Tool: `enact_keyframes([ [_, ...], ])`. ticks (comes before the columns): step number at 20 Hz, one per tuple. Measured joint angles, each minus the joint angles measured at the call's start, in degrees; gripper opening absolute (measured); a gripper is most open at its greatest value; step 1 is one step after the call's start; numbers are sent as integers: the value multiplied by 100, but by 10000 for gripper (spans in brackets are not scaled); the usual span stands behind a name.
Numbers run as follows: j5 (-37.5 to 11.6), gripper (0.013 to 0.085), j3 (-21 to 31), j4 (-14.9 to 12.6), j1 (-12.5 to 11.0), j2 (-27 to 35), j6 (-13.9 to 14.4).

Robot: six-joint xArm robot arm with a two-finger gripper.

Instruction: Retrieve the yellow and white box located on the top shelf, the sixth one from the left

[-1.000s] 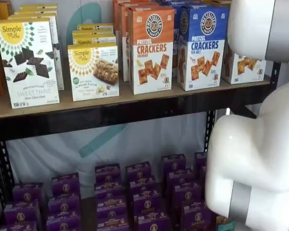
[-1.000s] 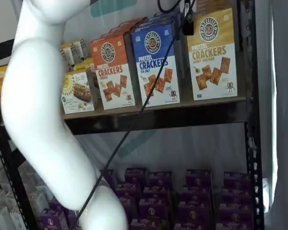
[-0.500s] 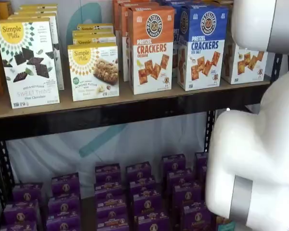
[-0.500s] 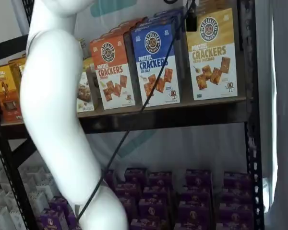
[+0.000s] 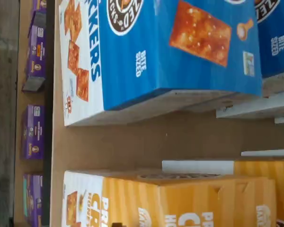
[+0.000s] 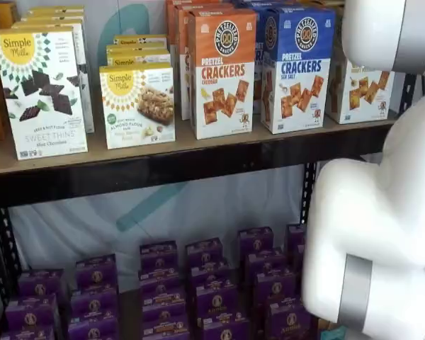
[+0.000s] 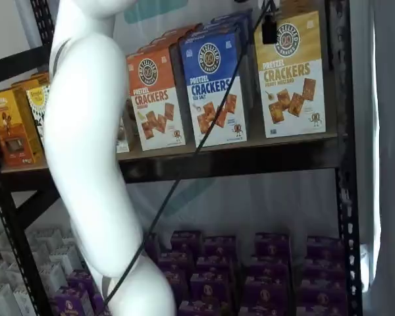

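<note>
The yellow and white box point(image 7: 290, 74) stands upright at the right end of the top shelf point(image 7: 250, 160), just right of the blue and white carton point(image 7: 215, 87) and close to the right-hand black upright point(image 7: 343, 125). More cartons of its kind are lined up behind it toward the far wall. In a shelf view the arm's white link point(image 6: 393, 35) covers most of it, leaving only its lower white part with pictured crackers.

It is a tall, thin paperboard carton of crackers, so it is probably light and fairly stiff along its edges, but its broad faces would likely cave in under a hard squeeze, and the contents are brittle. The printed board looks smooth and may slip. A sound hold would be across the narrow width, the fingers going down the two side faces near the top. The wrist view shows an open strip of shelf board between this carton and the blue one, which should leave room for a finger on that side.

The arm point(image 7: 85, 131) rises from low on the left, bends over and reaches toward the shelf's right end, with a black cable point(image 7: 204, 141) trailing across the boxes. The gripper can be made out only in part, in one shelf view; its jaws are spread as wide as they go, and nothing is held. The wrist camera looks steeply down onto the tops of the blue and yellow cartons.
</note>
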Motion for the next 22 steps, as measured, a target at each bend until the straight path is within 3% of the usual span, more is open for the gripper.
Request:
enact_keyframes([
  [10,-221,850,290,-222,151,-106,9],
  [22,82,850,169,-401,116,-113,4],
])
